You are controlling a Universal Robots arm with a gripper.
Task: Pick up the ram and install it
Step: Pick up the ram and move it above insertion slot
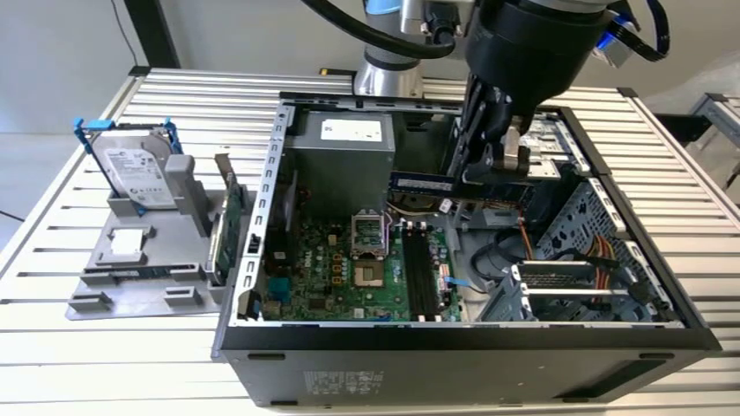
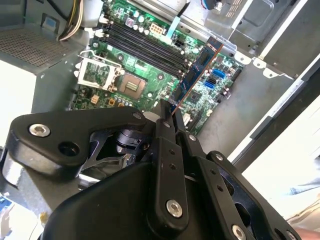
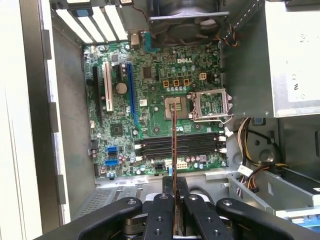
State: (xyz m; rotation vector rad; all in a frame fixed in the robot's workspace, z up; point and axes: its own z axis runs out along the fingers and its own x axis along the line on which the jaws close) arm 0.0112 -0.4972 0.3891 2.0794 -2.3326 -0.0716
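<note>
A: How many things do we count?
B: One arm, one gripper (image 3: pixel 174 186), one ram (image 2: pixel 199 70). The gripper is clamped on the ram. In the first wrist view its two fingers (image 3: pixel 161 215) press the stick from either side.
A: And where is the ram?
B: Held in the air over the open case (image 1: pixel 463 351), above the board (image 3: pixel 150 100) and apart from the slots (image 3: pixel 180 145). In the exterior view it sticks out sideways from the gripper, toward the power supply (image 1: pixel 341 165).
A: How many slots?
B: We count four, all empty, side by side. Near them is one socket (image 3: pixel 176 106) with its frame flipped open.
A: Outside the case?
B: On the table (image 1: pixel 69 381), at the exterior view's left, one grey stand (image 1: pixel 139 260) carries one hard drive (image 1: pixel 139 173) upright. One green card (image 1: pixel 231 217) stands on edge at the stand's right end.
A: What can't we make out?
B: In the first wrist view the ram shows edge-on as a thin line, so its chips are hidden. In the exterior view the gripper covers the held end. The fan (image 3: pixel 182 17) is cut off at the frame's edge, and we cannot tell how high the ram hangs above the board.
</note>
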